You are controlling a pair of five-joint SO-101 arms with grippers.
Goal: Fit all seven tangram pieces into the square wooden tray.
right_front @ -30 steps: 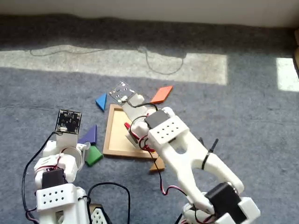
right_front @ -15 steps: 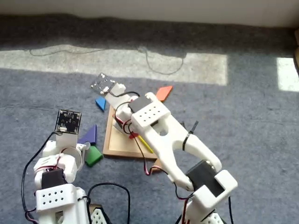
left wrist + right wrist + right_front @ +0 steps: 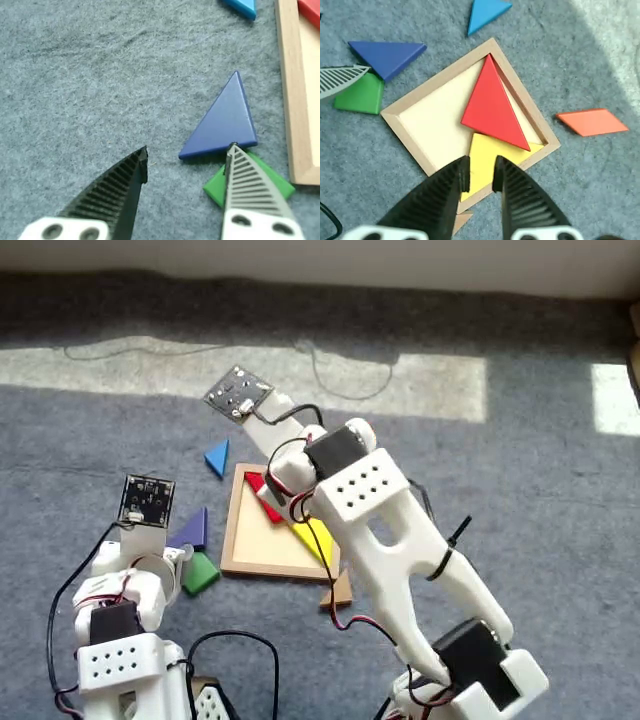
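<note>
High view: I see the square wooden tray (image 3: 232, 525) at centre, holding a red triangle (image 3: 261, 488) and a yellow piece (image 3: 317, 539); a dark blue triangle (image 3: 190, 529) lies at its nine o'clock.
Left wrist: the left tool (image 3: 188, 148) gapes wide, empty.
Right wrist: the right tool (image 3: 481, 164) is barely parted, empty, above the tray.

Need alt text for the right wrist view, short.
A square wooden tray on grey carpet holds a red triangle and a yellow triangle, touching. Outside lie a dark blue triangle, green piece, light blue triangle and orange parallelogram; the right tool hovers above the yellow triangle, slightly open.
</note>
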